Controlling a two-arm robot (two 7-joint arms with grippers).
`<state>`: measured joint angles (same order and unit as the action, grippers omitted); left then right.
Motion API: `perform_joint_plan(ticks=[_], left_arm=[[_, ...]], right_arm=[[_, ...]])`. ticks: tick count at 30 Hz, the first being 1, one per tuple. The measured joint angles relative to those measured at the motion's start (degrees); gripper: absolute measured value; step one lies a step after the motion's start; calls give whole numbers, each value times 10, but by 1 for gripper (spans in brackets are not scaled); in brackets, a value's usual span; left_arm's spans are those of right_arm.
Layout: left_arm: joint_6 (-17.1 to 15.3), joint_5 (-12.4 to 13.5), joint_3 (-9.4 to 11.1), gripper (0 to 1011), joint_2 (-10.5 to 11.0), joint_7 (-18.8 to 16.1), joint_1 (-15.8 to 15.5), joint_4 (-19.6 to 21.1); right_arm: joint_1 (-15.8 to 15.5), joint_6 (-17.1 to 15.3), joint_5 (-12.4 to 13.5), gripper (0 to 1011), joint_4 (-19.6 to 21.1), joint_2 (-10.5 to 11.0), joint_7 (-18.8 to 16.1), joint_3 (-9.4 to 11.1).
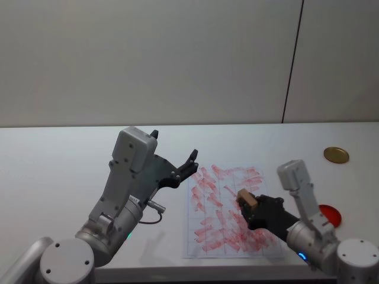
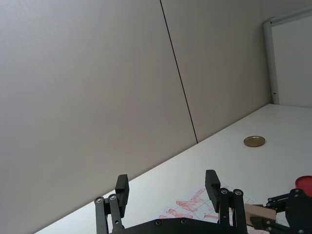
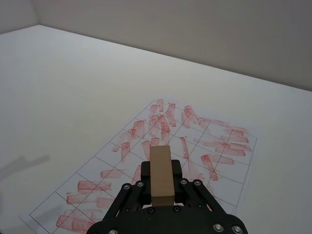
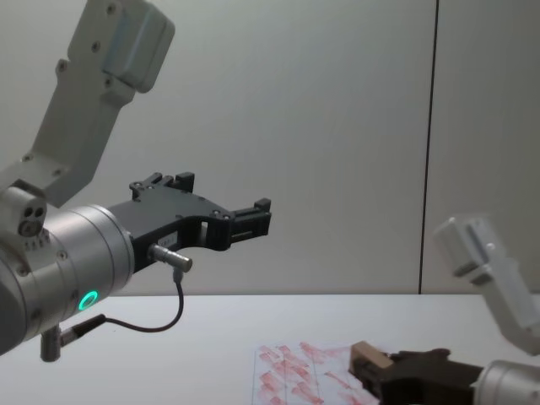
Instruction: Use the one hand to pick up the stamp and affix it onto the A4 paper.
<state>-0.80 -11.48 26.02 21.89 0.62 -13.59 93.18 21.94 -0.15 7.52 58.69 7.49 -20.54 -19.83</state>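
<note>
We see the white table (image 1: 59,160) carrying the red-smeared A4 paper (image 1: 207,201). Our left gripper (image 2: 166,187) hangs raised beside the sheet, fingers spread apart. Our right gripper (image 3: 161,168) clamps the stamp (image 3: 161,178) over the paper's right part; whether it touches, we cannot tell.

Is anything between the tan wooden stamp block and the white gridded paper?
Nothing visible: the right gripper holds the tan wooden stamp block over the white gridded paper; the left gripper hangs aside.
</note>
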Motion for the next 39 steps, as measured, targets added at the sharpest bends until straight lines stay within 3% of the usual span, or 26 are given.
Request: perform_joint_plan(ticks=[23,39], left_arm=[[0,0,0,993,0,0,0,0],[0,0,0,993,0,0,0,0]], right_arm=[[72,61,-40,220,-151,-54,22,-34],[103,80,-49,222,-214,-71,30,-38]])
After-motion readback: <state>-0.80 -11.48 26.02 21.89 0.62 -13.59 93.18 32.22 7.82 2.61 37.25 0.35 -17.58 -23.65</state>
